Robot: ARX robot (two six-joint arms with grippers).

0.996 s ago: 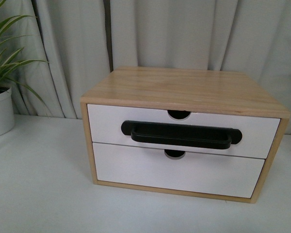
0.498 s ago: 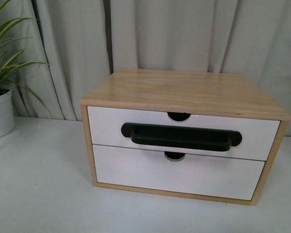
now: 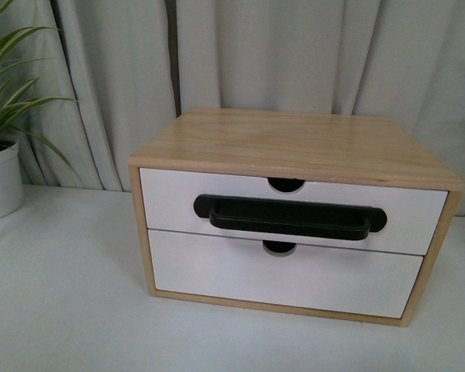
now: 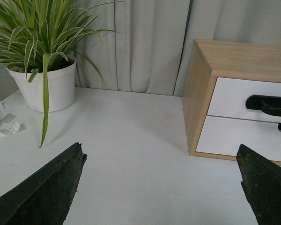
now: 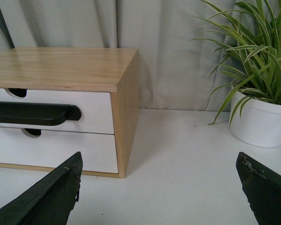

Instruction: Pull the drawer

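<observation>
Light wood forms a small cabinet (image 3: 294, 143) that is set on a white table (image 3: 62, 310) in front of pale grey curtains (image 3: 294, 54). Two white-fronted drawers are stacked in it. The drawer (image 3: 170, 201) to be pulled is the upper one, and it is seen in the middle of the front view. A long black bar handle (image 3: 290, 216) is mounted across its front, and a semicircular notch (image 3: 286, 184) is cut into its top rim. It is shut, with its front flush with the wooden frame. The lower drawer (image 3: 287, 275) is plain white apart from a notch of its own, and it is also closed.

A striped green plant (image 3: 4, 93) in a white pot (image 3: 0, 182) is placed at the far left of the table. In the right wrist view a second plant (image 5: 257, 56) in a white pot (image 5: 260, 119) is seen on the table beyond the other side of the cabinet.

Neither arm is shown in the front view. The left gripper (image 4: 159, 148) is held wide open over bare table, its dark fingers (image 4: 47, 187) spread well apart and nothing gripped. The right gripper (image 5: 159, 157) is likewise spread open and empty, its fingers (image 5: 42, 197) apart from the cabinet.
</observation>
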